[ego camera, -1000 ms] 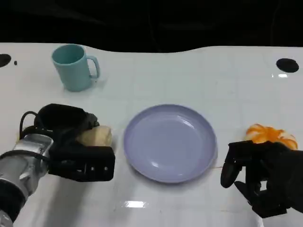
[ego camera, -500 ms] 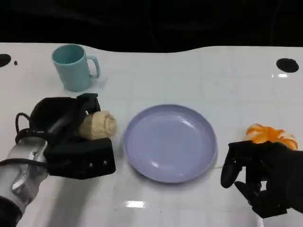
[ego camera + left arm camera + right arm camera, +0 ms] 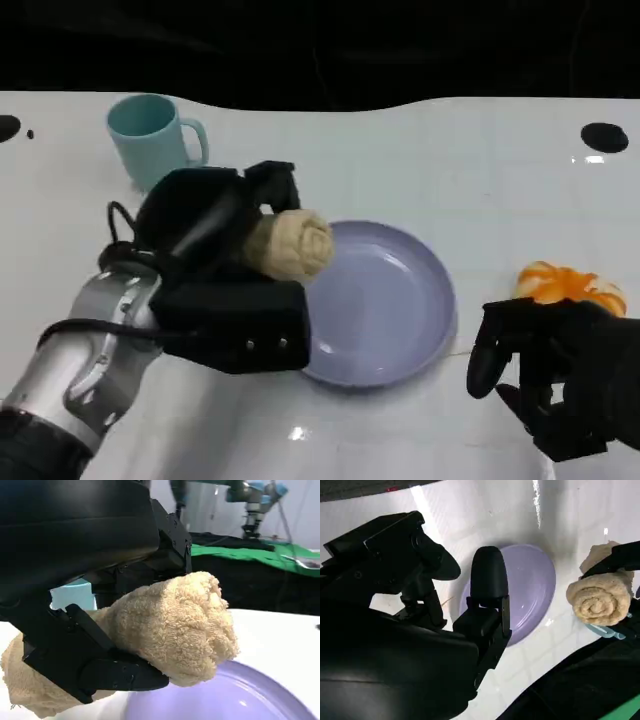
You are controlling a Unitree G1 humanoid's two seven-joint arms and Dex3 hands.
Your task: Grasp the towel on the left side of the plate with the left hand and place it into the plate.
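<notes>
Beige rolled terry towel (image 3: 291, 245): gripped in my left hand (image 3: 215, 275), lifted over the lavender plate's (image 3: 400, 300) left rim (off the white table (image 3: 420, 160)). Right hand (image 3: 560, 375): hovering near the plate's right side, fingers curled, holding nothing. Teal mug (image 3: 150, 140): beyond my left hand.

A glossy white tabletop (image 3: 420, 160) carries faint grid lines and small bright glints of overhead light near its front edge. Its far edge curves against a black backdrop (image 3: 320, 45). Round black marks sit at the far left and far right corners. The left wrist view shows green cloth (image 3: 260, 555) and pale walls beyond
</notes>
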